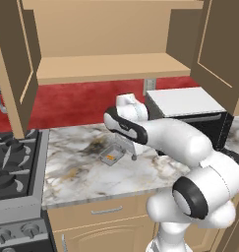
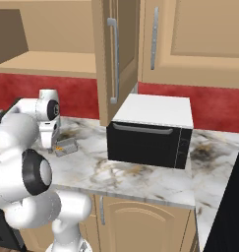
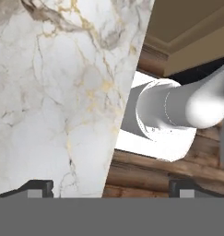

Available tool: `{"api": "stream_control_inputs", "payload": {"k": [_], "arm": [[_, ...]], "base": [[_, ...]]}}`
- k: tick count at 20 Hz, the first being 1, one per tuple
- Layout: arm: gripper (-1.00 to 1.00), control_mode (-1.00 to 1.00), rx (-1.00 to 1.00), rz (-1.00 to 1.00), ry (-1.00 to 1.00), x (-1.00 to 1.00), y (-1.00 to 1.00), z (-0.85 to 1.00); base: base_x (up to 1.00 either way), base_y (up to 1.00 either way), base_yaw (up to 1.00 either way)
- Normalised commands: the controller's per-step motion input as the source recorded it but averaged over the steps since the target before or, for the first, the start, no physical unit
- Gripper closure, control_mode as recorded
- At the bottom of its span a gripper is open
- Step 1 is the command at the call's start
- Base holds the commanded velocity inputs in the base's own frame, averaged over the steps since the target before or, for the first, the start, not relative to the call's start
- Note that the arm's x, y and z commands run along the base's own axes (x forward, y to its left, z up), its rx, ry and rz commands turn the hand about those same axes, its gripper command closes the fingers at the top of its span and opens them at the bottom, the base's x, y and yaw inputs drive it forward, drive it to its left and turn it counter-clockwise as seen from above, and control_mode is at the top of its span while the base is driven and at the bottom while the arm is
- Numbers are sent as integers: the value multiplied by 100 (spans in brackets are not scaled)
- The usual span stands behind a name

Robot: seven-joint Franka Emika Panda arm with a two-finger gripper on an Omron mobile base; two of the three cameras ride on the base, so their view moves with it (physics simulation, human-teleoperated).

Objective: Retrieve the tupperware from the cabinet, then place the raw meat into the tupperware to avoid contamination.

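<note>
The tupperware (image 1: 113, 154) (image 2: 67, 146), a small translucent grey tray, rests on the marble counter (image 1: 81, 172). The raw meat (image 1: 109, 157) (image 2: 58, 147), a tiny orange sliver, shows inside the tray's outline. My gripper (image 1: 130, 153) (image 2: 47, 142) hangs just beside the tray, pointing down at the counter. It is open, and in the hand view nothing sits between the fingertips (image 3: 39, 186), only marble, the counter's front edge, and beyond it a white part of my own body and the wooden floor. Above, the cabinet (image 1: 111, 66) (image 2: 42, 61) has both doors swung open and a bare wooden shelf.
A black box appliance with a white top (image 1: 190, 106) (image 2: 150, 130) stands on the counter close to the right of my arm. A stove (image 1: 13, 157) borders the counter on the left. The open cabinet door (image 2: 116, 59) hangs above the appliance.
</note>
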Motion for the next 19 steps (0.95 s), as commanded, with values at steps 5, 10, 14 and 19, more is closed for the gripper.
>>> {"api": "stream_control_inputs", "payload": {"k": [5, 10, 14, 19], "arm": [[-100, -100, 4, 5, 0, -53, -17, 44], [-100, -100, 0, 7, -7, -60, -18, 20], [-100, -100, 0, 5, -14, -75, -11, 7], [-100, -100, 0, 8, -15, -58, -17, 0]], "base": [[0, 0, 0], [0, 0, 0], [0, 0, 0], [0, 0, 0]]}}
